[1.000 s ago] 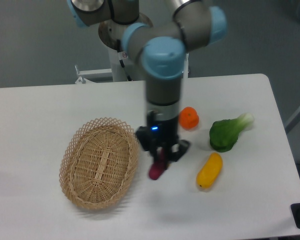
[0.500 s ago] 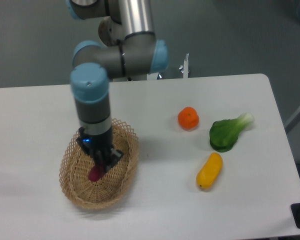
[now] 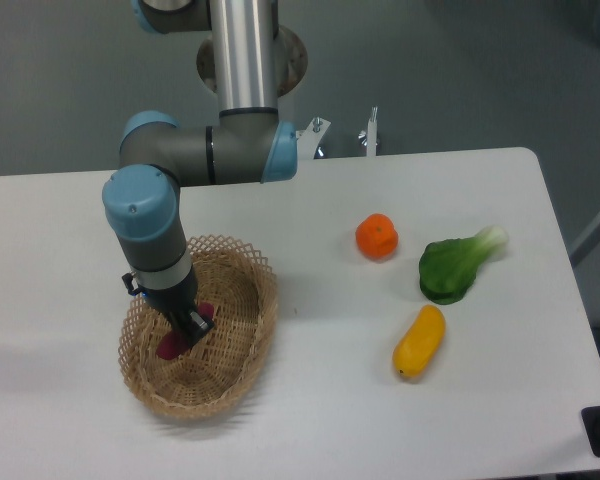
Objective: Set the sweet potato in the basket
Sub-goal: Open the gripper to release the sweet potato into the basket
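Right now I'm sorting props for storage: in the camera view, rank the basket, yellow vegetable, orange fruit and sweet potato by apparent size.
1. basket
2. yellow vegetable
3. orange fruit
4. sweet potato, probably smallest, but partly hidden behind the jaws, so unsure.

A white counter (image 3: 310, 420) with rounded corners fills most of the frame below a grey floor. At lower left on it sits an oval wicker basket (image 3: 242, 352) with a looped open-weave rim. Right of centre lies a round orange fruit (image 3: 377, 237). Further right rests a green leafy vegetable (image 3: 456, 264) with a pale stalk end, and just below it a yellow oblong vegetable (image 3: 419, 341) lies tilted.
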`<state>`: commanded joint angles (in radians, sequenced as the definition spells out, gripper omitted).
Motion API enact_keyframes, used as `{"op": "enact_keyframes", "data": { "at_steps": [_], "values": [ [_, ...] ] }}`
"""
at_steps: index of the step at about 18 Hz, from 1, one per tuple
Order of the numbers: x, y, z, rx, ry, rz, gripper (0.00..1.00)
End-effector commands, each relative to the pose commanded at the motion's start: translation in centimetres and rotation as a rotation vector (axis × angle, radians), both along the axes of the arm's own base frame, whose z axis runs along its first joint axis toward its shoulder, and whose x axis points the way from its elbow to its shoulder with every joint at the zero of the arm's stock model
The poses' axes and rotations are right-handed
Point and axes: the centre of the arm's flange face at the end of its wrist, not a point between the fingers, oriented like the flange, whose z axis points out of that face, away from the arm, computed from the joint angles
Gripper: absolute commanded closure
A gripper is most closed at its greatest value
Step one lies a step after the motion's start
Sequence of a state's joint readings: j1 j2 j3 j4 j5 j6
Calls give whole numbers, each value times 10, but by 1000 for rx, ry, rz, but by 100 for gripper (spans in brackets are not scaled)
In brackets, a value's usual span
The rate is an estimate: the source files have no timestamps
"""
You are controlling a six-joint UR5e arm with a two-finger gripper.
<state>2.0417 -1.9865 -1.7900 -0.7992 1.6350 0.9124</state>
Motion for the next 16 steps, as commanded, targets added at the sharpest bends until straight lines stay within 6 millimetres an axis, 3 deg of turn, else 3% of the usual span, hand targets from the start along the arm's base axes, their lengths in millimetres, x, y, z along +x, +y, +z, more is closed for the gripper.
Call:
{"op": "enact_keyframes", "data": {
  "at_steps": [6, 8, 10, 12, 13, 16],
  "values": [
    [7, -2, -5, -25, 20, -41, 73],
    [7, -1, -5, -23, 20, -40, 68],
    [6, 0, -3, -19, 25, -41, 53],
    [4, 1, 2, -11, 33, -37, 6],
    [3, 0, 4, -15, 48, -36, 0],
    [-3, 0, 24, 9, 72, 11, 0]
  ]
}}
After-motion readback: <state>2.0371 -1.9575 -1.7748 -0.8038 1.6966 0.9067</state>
